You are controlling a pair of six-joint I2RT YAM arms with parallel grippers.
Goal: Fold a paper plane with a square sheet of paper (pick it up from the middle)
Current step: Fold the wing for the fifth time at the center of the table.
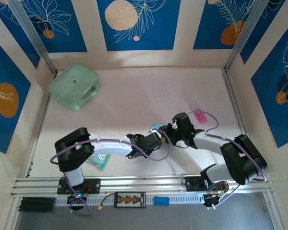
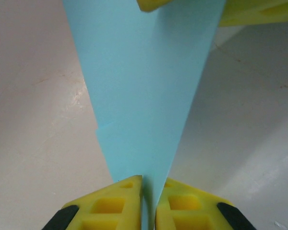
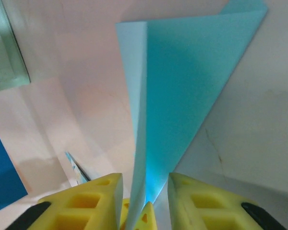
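An aluminium rail (image 1: 134, 182) runs along the near edge of the pale surface (image 1: 134, 96), and both arm bases are bolted to it. Just beyond the left base, toward the near-left corner, a small blue-and-white packet (image 1: 97, 162) lies flat, partly under the left arm.

Both arms reach inward and their wrists meet close to the middle of the surface, the left arm stretched low from the near-left and the right arm bent sharply back from the near-right. Purple cables loop along each.

The left gripper (image 2: 149, 184) is still partly open around the narrow end of the paper plane (image 2: 144, 96), its yellow fingers on either side of the light-blue fold. From there the paper widens away towards the right gripper (image 3: 145, 181). That gripper's jaws stand partly apart, with the creased paper rising upright between them and a gap on either side, so it does not appear to be pinched. The paper stands on edge at the centre of the surface.

A small pink item (image 1: 198, 115) lies beyond the right gripper, toward the right edge. A mint-green pouch (image 1: 74, 86) sits in the far-left corner. Cream walls with blue leaf-print panels (image 1: 134, 24) enclose the surface.
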